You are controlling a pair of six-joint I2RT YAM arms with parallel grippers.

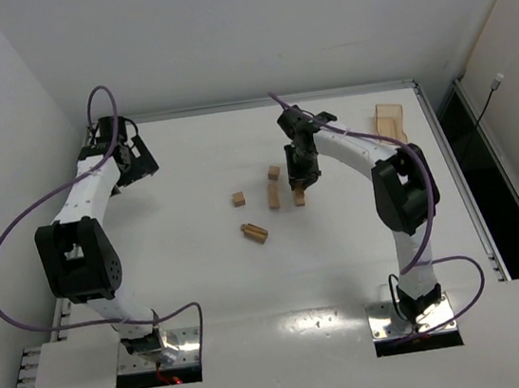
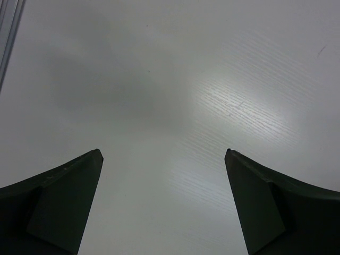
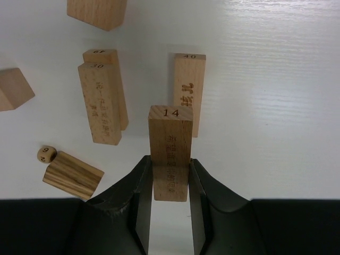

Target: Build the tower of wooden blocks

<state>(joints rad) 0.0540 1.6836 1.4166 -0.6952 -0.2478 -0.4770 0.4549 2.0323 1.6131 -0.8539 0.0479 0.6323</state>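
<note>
We've got R gripper (image 3: 170, 161) clamped on block "14" (image 3: 170, 133), loose blocks (image 3: 100, 103) at 10-12 o'clock. L gripper (image 2: 163, 153) splayed over table (image 2: 175, 79).

Matt light-tan rectangular wooden block (image 3: 170, 154) stamped 14, fine straight grain, darker striped-grain wooden block (image 3: 71, 175), right gripper (image 3: 170, 159) of smooth matt dark plastic, white table (image 2: 239, 106) faintly glossy, finely ribbed.

The nearest light-tan wooden bar (image 3: 170, 159) reads "14", the farther light-tan bar (image 3: 189, 95) "40". A small rounded wooden piece (image 3: 46, 154) shows "6".
</note>
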